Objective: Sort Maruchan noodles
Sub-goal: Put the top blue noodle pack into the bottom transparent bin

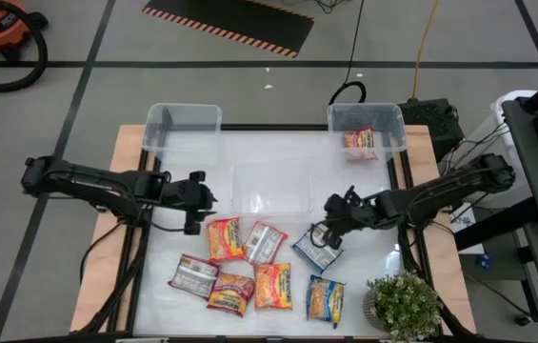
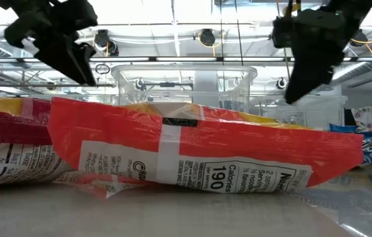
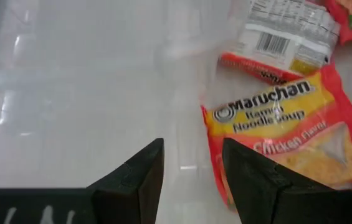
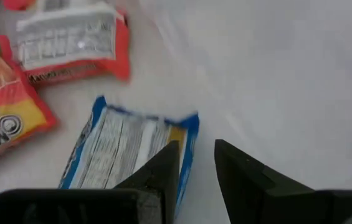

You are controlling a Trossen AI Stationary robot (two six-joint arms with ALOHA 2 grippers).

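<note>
While both arms hung over the white table (image 1: 183, 152), the right tool (image 1: 330, 227) stood above the blue-edged, silver-backed flat noodle packet (image 1: 315, 250) at the right of the loose group. Its fingers (image 4: 163, 171) were parted by a narrow gap and pinched nothing; one fingertip overlapped the packet's edge in the right wrist view. Judged from that offset, a descent risked pressing the glossy wrapper flat or skidding it aside rather than straddling it.

The left tool (image 1: 195, 203) waited, spread and empty, just beside the orange-yellow chicken-flavour packet (image 3: 288, 134). That packet touched a red-edged, silver-backed packet (image 1: 264, 242), so a grip there could have dragged the neighbour along.

Four more packets lay near the front edge, some overlapping. One red packet (image 1: 360, 141) already rested in the clear plastic bin at far right (image 1: 392, 116); the clear bin at far left (image 1: 185, 114) looked empty. A third clear bin (image 1: 269, 189) stood mid-table, between the tools, and a swinging arm might have clipped its wall. A mis-sort remained possible wherever a packet lay face down.
</note>
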